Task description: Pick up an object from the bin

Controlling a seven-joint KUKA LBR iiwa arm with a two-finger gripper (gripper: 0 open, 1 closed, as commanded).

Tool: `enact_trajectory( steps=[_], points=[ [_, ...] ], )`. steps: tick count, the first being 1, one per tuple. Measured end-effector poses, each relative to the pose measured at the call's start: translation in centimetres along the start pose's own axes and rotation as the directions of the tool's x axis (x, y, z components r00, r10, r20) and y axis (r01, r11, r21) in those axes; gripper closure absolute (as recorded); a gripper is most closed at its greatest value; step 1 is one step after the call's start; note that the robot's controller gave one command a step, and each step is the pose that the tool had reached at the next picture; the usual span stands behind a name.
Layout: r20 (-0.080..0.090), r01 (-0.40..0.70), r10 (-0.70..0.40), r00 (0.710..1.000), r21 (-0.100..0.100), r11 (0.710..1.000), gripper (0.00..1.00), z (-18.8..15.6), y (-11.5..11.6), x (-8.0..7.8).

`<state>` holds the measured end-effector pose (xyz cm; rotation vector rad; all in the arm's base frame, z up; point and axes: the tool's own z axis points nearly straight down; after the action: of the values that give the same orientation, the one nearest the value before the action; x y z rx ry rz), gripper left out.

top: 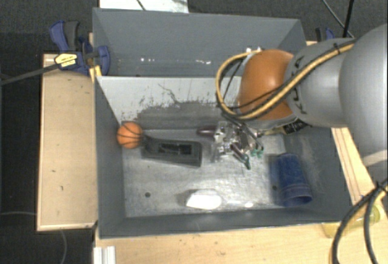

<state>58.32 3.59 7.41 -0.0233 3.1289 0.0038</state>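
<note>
My gripper (233, 148) hangs low over the middle of the bin floor, just right of a dark grey block-shaped thing (173, 150) that lies flat with a recess in its top. A small green piece shows by the fingertips, and I cannot tell whether it is held. A small orange ball (129, 135) rests against the left wall, touching the dark block's left end. A blue ribbed cylinder (290, 179) lies to the gripper's lower right. A white flat oval thing (204, 201) sits near the front wall.
The arm with its orange cover and looped cables comes in from the right and hides the bin's right rear part. Bare floor lies between the dark block and the white oval.
</note>
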Motion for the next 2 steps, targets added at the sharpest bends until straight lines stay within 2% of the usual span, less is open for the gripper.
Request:
enact_trajectory(
  steps=[1, 2],
  points=[
    [0.0, 0.001, -0.001, 1.0, 0.0, 1.0, 1.0, 0.0, 0.0, 0.0],
    [-0.014, -0.018, 0.018, 1.0, 0.002, 1.0, 1.0, -5.6, 0.7, -0.5]
  ],
)
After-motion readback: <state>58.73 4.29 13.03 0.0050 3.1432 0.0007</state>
